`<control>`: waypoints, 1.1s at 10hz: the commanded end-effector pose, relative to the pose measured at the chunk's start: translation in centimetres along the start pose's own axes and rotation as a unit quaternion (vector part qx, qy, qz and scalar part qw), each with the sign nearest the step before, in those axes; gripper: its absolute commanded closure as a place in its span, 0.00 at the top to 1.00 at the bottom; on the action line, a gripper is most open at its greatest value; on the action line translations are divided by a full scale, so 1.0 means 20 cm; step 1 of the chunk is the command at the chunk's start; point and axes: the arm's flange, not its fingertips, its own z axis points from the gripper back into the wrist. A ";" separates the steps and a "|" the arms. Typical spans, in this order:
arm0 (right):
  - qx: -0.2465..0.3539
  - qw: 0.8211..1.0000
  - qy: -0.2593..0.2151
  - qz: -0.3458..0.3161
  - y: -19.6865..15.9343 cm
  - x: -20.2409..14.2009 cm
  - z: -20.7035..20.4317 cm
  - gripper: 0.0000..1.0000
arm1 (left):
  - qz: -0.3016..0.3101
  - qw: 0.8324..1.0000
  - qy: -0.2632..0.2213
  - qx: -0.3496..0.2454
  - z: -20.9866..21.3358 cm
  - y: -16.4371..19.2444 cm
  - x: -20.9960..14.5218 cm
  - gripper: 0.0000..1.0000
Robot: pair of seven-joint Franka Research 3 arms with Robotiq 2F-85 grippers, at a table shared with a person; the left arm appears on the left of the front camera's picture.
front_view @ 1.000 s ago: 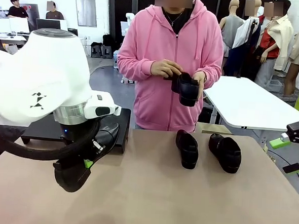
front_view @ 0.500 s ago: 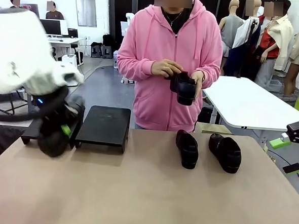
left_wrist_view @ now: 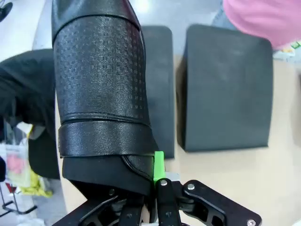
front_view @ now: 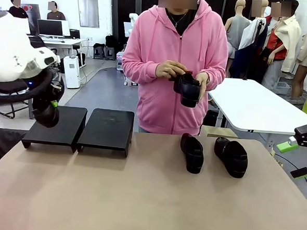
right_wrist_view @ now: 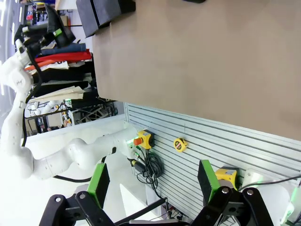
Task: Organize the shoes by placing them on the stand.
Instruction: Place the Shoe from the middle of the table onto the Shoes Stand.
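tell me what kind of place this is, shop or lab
Most likely a robotics lab, not a shop: the left gripper holds a shoe over the stand, desks with monitors stand at the back, and a yellow box with a red button is mounted beside the table.

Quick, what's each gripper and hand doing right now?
Left gripper: shut on a shoe.
Right gripper: open, holding nothing.
Person's hands: holding another shoe.
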 end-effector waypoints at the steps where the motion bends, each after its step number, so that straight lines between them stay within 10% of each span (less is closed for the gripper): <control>1: 0.014 1.000 -0.001 0.012 0.01 0.01 0.01 1.00 | -0.006 1.000 0.008 0.015 -0.08 0.12 0.17 0.00; 11: 0.014 1.000 -0.001 0.012 0.01 0.01 0.01 1.00 | -0.042 0.994 0.025 0.093 -0.43 0.29 0.06 0.00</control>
